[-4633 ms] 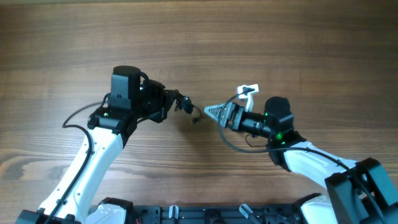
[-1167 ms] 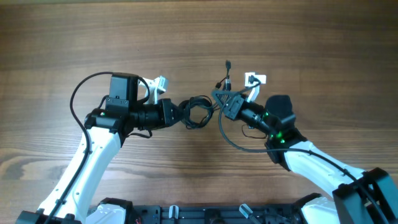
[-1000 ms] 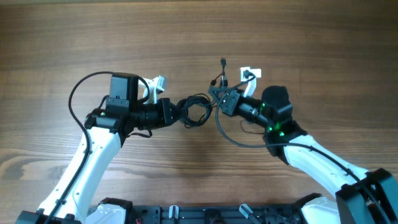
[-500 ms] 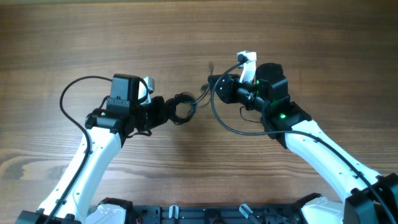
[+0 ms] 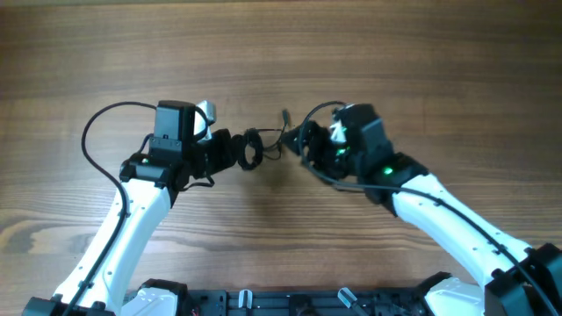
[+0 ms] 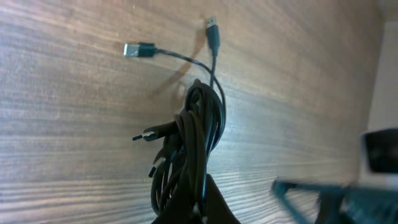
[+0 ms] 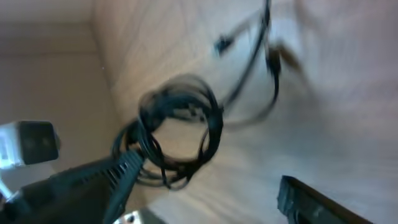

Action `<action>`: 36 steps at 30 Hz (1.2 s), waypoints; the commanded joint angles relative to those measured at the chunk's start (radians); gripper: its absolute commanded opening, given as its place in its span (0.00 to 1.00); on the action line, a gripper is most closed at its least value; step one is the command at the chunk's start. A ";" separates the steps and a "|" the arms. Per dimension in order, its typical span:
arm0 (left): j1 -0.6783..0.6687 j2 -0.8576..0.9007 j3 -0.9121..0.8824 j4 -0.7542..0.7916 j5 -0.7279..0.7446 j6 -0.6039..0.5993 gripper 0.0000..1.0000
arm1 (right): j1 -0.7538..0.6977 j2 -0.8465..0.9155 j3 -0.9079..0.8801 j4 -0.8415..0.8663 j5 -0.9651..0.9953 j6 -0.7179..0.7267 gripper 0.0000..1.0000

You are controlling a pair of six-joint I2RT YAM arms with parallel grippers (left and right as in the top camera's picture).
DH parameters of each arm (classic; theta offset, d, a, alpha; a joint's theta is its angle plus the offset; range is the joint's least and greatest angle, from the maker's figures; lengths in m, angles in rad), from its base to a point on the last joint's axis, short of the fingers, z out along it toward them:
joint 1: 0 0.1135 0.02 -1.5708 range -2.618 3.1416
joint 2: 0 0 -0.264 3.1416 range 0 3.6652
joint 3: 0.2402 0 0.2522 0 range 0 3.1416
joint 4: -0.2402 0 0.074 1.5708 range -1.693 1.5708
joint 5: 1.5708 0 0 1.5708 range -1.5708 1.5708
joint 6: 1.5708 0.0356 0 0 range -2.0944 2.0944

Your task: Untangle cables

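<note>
The cables (image 5: 250,149) hang as one tight bundle near the middle of the table (image 5: 281,53), between the two arms. The left gripper (image 5: 234,151) has its jaws closed on the near end of the bundle. In the left wrist view the cables (image 6: 198,140) form a long, narrow hank of thin, glossy black cord. Its long axis runs straight away from the jaws, above the wood-grain top. Two loose ends fan out beyond the hank. A flat silver-tipped plug (image 6: 132,49) points to the left of that view, and a slimmer plug (image 6: 213,28) points straight away. Two short plug ends stick out sideways from the hank's left flank.

From overhead the bundle looks like a small round loop. Thin strands trail from it toward the right gripper (image 5: 303,145), and one plug end (image 5: 284,114) points at the table's far edge. The right wrist view is blurred, but it shows the right gripper's jaws spread wide apart and gripping nothing, with the coil (image 7: 180,130) lying just ahead of them.
</note>
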 commanded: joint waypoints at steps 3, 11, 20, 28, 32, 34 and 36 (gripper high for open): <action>0.014 -0.004 0.003 0.022 0.095 -0.010 0.04 | 0.141 0.135 -0.013 0.064 0.112 0.611 1.00; 0.016 -0.005 0.003 0.003 0.117 -0.017 0.04 | 0.153 0.386 -0.013 0.423 0.301 0.809 1.00; 0.018 -0.012 0.003 -0.023 0.118 -0.018 0.04 | 0.143 0.400 -0.013 0.476 0.325 0.809 0.44; 0.018 -0.017 0.003 -0.035 0.113 -0.008 0.04 | 0.039 0.365 -0.013 0.504 0.273 0.232 0.05; 0.018 -0.016 0.003 -0.035 0.114 -0.009 0.04 | -0.032 0.230 -0.013 0.459 0.214 -0.113 0.05; 0.014 -0.015 0.003 -0.035 0.115 -0.009 0.04 | -0.034 0.155 -0.013 0.410 0.240 -0.218 0.05; -0.005 -0.015 0.003 -0.034 0.115 -0.010 0.04 | -0.031 0.079 -0.013 0.353 0.240 -0.268 0.05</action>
